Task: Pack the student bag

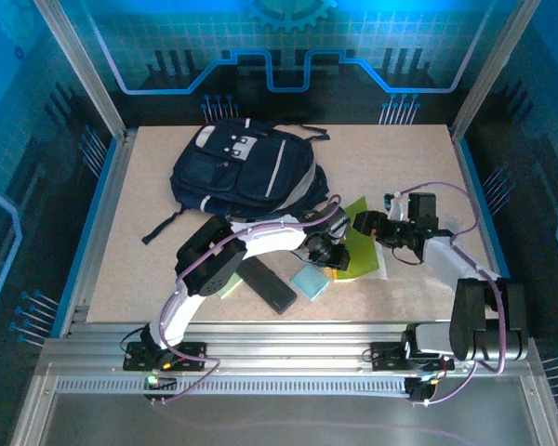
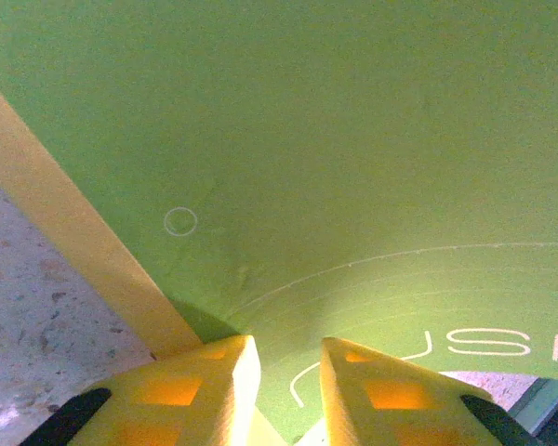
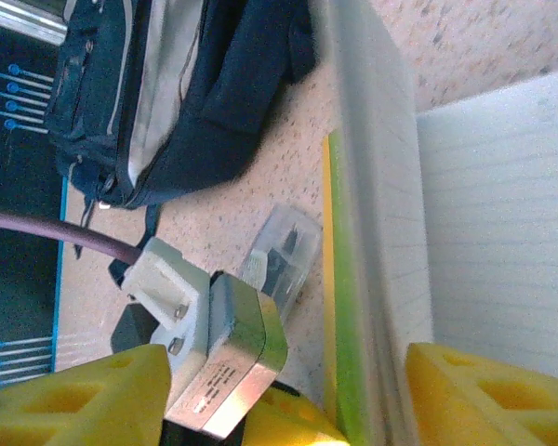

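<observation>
Low over the desk (image 1: 418, 158), the left gripper (image 1: 330, 243), tipped down at the near-left edge of a green book (image 1: 360, 237). Through its own camera: two yellow fingers (image 2: 242, 372) set close, a thin gap between them, the green cover rising straight ahead and curving away overhead, a yellow strip along the cover's left side and speckled desk past that. Cannot tell whether the cover's edge is pinched in that gap or sits just ahead of it. Opposite, on the book's other side, the right gripper (image 1: 365, 223), close to the left one with the raised cover between the two. Spread wide: one yellow finger at the far left of its view, the other at the far right, the book's upright green-and-yellow cover and a pale block of pages standing in the span, a lined page (image 3: 502, 232) to the right of those. Beyond and to the left of both grippers, close beside the left one, the bag (image 1: 246, 167), lying on the desk, dark navy with a pale stripe, a black strap trailing toward the near left. Behind the left gripper, partly under its forearm, a black case (image 1: 268, 283) on the desk; just beside that, nearer the gripper, a pale blue pad (image 1: 310, 279)
</observation>
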Controlling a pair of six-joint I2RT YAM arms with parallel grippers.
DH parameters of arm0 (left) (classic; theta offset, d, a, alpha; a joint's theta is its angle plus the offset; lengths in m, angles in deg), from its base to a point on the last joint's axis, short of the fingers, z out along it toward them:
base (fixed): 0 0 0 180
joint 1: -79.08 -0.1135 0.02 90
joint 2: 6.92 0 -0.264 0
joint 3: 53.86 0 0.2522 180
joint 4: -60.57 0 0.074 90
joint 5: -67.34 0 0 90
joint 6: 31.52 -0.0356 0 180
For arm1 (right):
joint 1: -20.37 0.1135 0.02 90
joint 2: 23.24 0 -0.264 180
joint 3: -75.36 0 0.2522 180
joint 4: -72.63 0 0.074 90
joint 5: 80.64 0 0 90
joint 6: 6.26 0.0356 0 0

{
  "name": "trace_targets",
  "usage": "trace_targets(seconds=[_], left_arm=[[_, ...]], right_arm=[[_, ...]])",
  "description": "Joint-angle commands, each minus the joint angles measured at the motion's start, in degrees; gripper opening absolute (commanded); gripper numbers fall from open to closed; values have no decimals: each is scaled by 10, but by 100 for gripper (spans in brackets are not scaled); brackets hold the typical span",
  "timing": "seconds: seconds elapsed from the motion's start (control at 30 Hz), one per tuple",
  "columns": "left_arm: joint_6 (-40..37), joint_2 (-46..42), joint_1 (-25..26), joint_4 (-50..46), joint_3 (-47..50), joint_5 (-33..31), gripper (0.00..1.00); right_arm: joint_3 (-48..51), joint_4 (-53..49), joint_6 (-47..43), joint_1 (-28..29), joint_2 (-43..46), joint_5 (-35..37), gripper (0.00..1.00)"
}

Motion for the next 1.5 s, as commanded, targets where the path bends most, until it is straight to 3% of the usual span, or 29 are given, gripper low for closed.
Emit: trace_targets(seconds=[0.0,0.2,0.4,0.57,0.77,1.0,1.17,1.47], left_arm=[[-1,21,-12,-55,29,-30,28],[-4,5,-24,-55,33,-28,29],[15,-82,-68,-14,49,-13,51],[47,-153,-121,57,84,2,69],[80,-201,-189,123,120,21,78],[166,-231,-215,236,168,20,81],[221,-245,-217,331,195,28,83],[276,-251,-209,410,233,28,83]], right_arm=[[-12,-15,-12,9,-21,-51,59],[-14,-33,-10,9,-42,-17,30],[-46,-83,-19,2,-42,17,4],[-85,-106,-13,-4,-27,-2,0],[-146,-113,17,-4,10,-21,0],[-192,-57,81,-3,26,-62,0],[-205,39,155,8,-5,-105,0],[-194,205,249,36,-69,-130,0]])
